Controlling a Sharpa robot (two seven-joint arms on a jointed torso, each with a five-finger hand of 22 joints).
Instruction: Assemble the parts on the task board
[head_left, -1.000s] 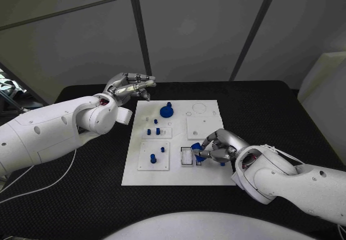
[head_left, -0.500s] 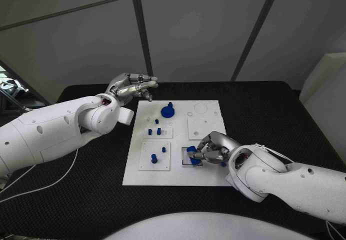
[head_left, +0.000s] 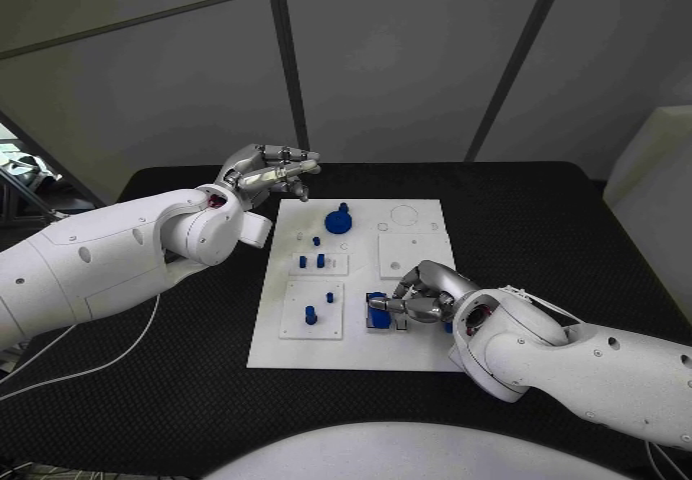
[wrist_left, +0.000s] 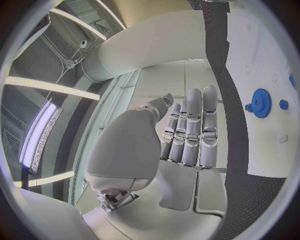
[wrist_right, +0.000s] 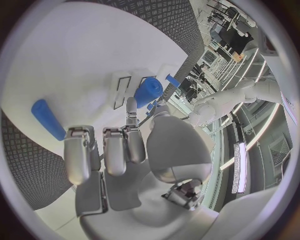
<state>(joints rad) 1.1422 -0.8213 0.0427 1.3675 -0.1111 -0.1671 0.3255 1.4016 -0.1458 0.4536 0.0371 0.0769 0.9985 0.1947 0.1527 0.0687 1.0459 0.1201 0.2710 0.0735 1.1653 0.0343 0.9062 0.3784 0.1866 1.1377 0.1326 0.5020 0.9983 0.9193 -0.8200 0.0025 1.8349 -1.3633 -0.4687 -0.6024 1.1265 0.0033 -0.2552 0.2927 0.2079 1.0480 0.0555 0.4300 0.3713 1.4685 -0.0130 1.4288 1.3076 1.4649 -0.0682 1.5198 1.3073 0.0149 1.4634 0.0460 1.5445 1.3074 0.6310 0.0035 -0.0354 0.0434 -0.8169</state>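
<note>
The white task board (head_left: 346, 345) lies mid-table. My right hand (head_left: 423, 301) is over its near right part and pinches a blue part (head_left: 378, 308) between thumb and finger, holding it down at a small white socket block (head_left: 372, 322). In the right wrist view the same blue part (wrist_right: 148, 91) sits at my fingertips (wrist_right: 131, 107), and a blue cylinder (wrist_right: 47, 119) lies loose on the board (wrist_right: 75, 65). My left hand (head_left: 271, 170) hovers off the board's far left corner, fingers curled in on nothing.
A blue gear (head_left: 338, 220) stands at the board's far side, also the blue gear (wrist_left: 259, 102) in the left wrist view. Small blue pegs (head_left: 307, 262) and a taller peg (head_left: 307, 317) stand in white plates on the board's left half. Black table (head_left: 173, 350) surrounds it.
My right hand has moved slightly left with the blue part at the socket block. The left hand has stayed in place.
</note>
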